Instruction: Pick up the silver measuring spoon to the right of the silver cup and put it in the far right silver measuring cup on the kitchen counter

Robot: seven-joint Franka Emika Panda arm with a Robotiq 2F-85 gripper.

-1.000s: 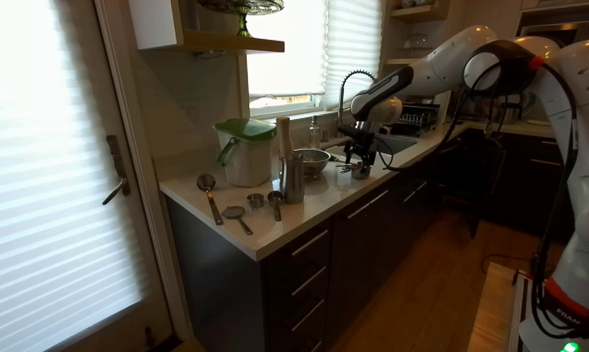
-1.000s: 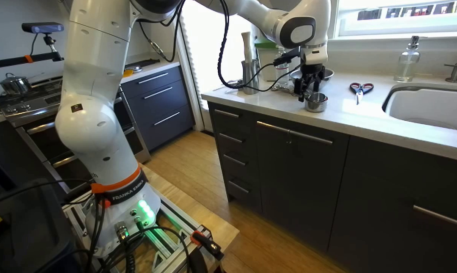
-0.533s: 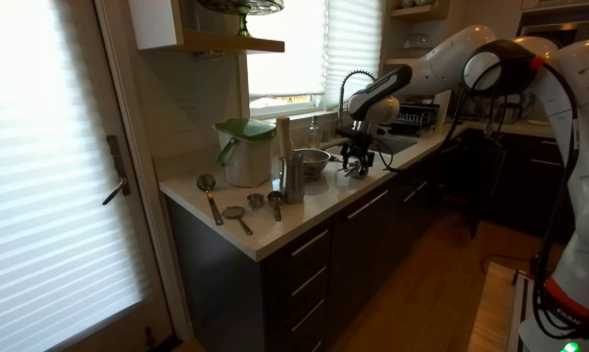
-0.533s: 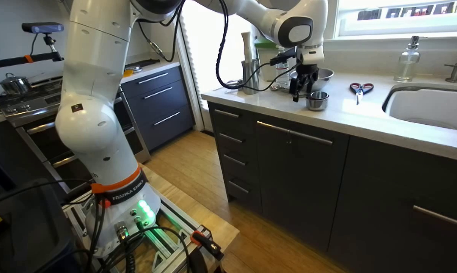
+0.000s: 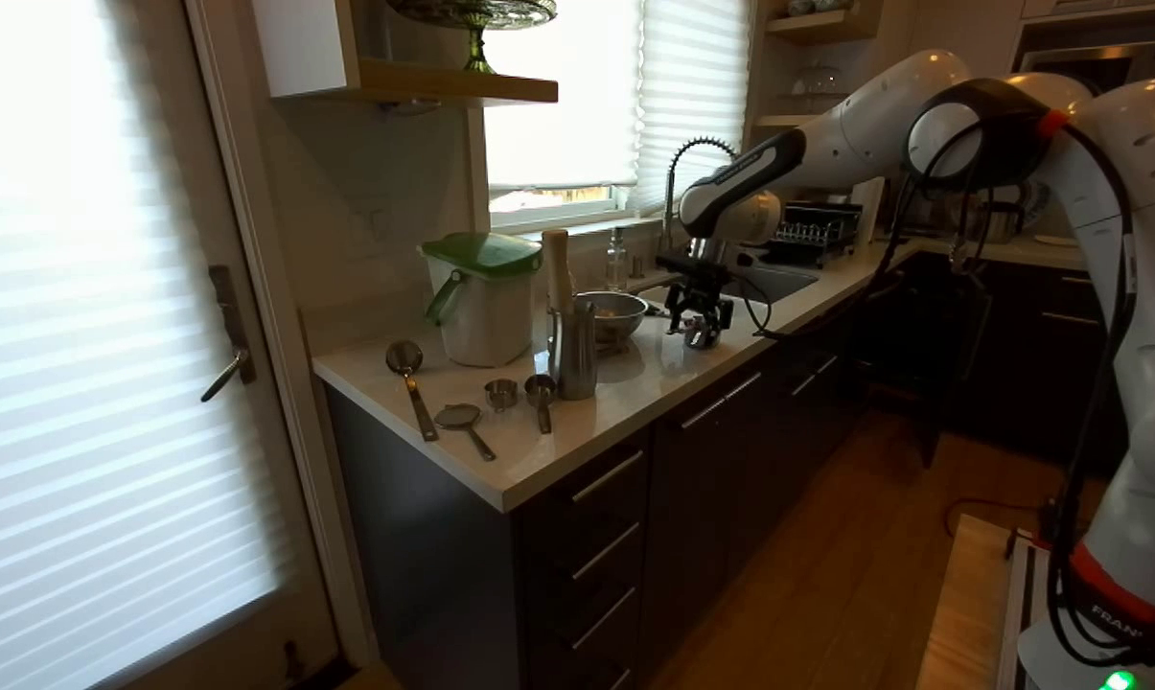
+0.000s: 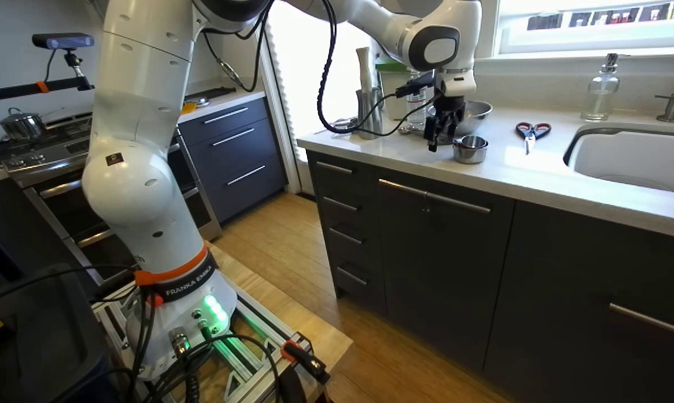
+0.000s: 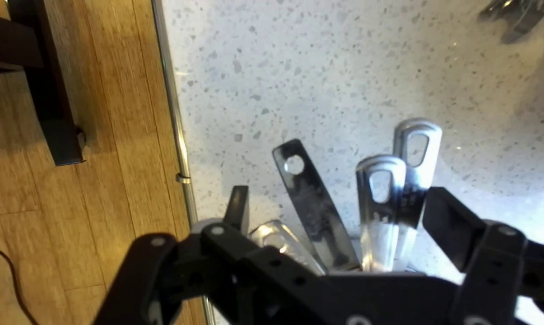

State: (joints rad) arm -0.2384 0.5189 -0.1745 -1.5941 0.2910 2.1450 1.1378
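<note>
Currently the measuring cup (image 6: 471, 155) sits on the counter (image 6: 510, 168) near its front edge, just beside the gripper (image 7: 344, 212). The gripper's fingers (image 7: 238, 208) stand wide apart, gripping nothing, and several metal handles (image 7: 380, 210) show between them in the wrist view. Well apart, in an exterior view, the measuring spoon (image 5: 541, 386) lies just right of a small cup (image 5: 501, 395), beside a tall steel cylinder (image 5: 575, 355). A steel bowl (image 5: 620, 328) stands near the gripper, and scissors (image 6: 530, 136) lie between the bowl and the sink (image 6: 644, 158)
</note>
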